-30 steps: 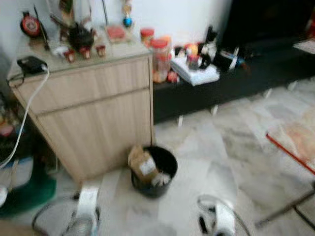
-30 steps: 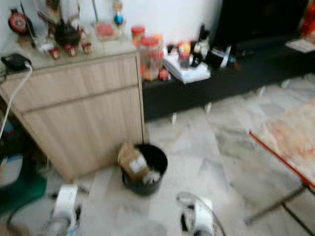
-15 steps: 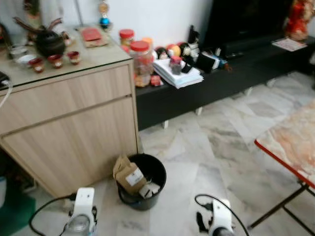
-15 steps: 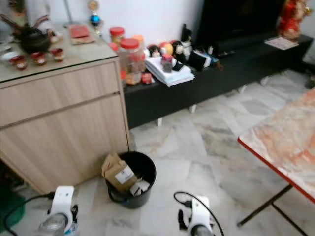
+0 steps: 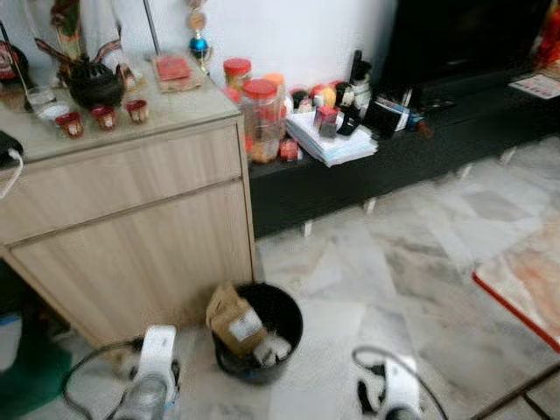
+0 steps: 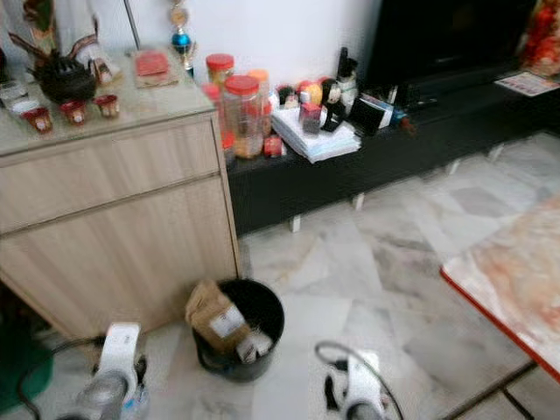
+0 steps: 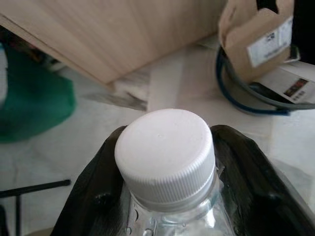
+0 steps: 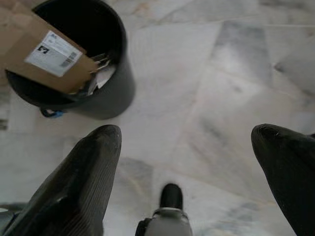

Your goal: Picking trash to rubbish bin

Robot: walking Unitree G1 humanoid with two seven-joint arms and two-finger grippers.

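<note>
A black rubbish bin (image 5: 273,328) stands on the marble floor at the corner of a wooden cabinet (image 5: 131,219), with a brown cardboard box (image 5: 233,318) and papers sticking out of it. My left gripper (image 7: 167,196) is shut on a clear plastic bottle (image 7: 170,206) with a white cap (image 7: 165,152); it is held low, left of the bin (image 7: 275,93). The bottle (image 5: 144,404) shows at the bottom of the left eye view. My right gripper (image 8: 187,167) hangs open above the floor, right of the bin (image 8: 83,64).
The cabinet top holds a teapot (image 5: 94,83) and small cups. A low black bench (image 5: 394,149) carries jars, papers and oddments. A red-edged folding table (image 5: 525,293) stands at the right. A green object (image 5: 35,381) lies on the floor at the left.
The camera has shifted, so the whole scene has slid slightly rightward and down. The left gripper still holds the bottle; the bin and its contents look unchanged.
</note>
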